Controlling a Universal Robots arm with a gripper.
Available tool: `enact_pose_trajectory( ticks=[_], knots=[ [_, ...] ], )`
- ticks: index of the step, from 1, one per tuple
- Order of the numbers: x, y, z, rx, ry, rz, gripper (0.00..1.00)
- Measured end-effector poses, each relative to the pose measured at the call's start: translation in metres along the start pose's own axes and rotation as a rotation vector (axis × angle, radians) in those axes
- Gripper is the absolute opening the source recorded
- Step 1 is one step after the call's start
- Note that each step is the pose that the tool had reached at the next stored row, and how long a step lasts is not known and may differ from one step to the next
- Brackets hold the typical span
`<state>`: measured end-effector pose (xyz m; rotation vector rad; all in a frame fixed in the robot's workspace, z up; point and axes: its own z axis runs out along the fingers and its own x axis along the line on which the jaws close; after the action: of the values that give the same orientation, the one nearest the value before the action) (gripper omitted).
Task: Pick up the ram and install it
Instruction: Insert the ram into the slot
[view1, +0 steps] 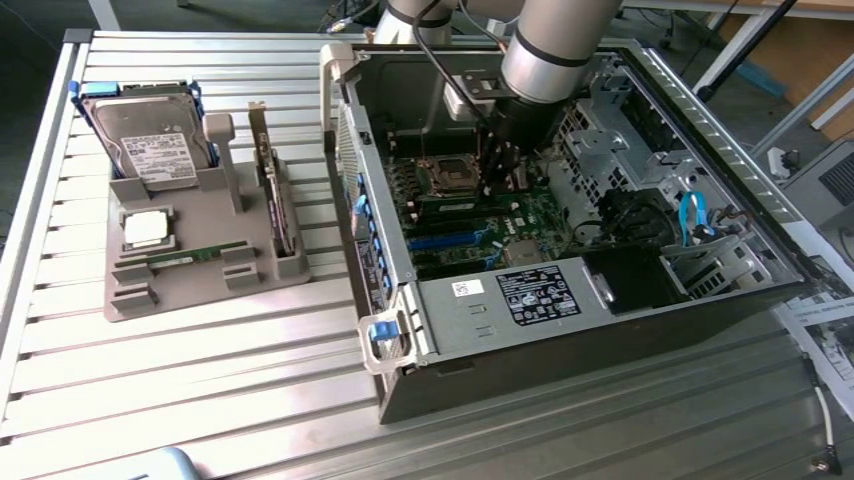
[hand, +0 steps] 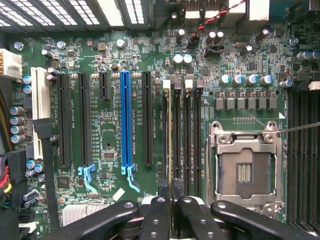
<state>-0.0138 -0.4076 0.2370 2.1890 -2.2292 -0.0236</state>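
**Over the memory slots: ram in the grip, seating unconfirmed**

Down inside the case we go. The gripper (hand: 171, 206) has its 2 dark fingers (hand: 159, 215) drawn almost together, pinching the ram (hand: 170, 145) edge-on, so the stick reads as 1 thin pale line running away from the tips. That line lies right along the bank of memory slots (hand: 186, 140), on the side away from the processor socket (hand: 243, 167). The socket looks empty inside its metal frame, just beside the bank. Beyond the bank's other side stand the long expansion slots, the blue slot (hand: 126, 120) among them, all bare on the green motherboard (hand: 107, 125).

Pull out to the exterior view and the arm (view1: 554, 50) drops in from 12 o'clock into the open computer case (view1: 467, 305). Away at 9 o'clock, well apart from the case, the grey parts tray (view1: 200, 290) rests on the slatted table (view1: 200, 390), with the hard drive (view1: 154, 140) propped at its 12 o'clock end.

Progress, as I judge it: pick-up done, carry done, stick lined up with a slot. The install is not finished, because the jaws are clamped on the stick. Whether its lower edge is pressed home or merely resting in the slot mouth, I cannot tell.
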Motion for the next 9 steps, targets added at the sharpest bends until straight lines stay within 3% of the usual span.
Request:
enact_pose_trajectory(
  ticks=[5,9],
  knots=[
    [0.0000,0.0000,-0.0003,0.0001,-0.0004,0.000,0.12],
    [0.0000,0.0002,-0.0065,0.0000,0.0001,0.000,0.12]
  ],
)
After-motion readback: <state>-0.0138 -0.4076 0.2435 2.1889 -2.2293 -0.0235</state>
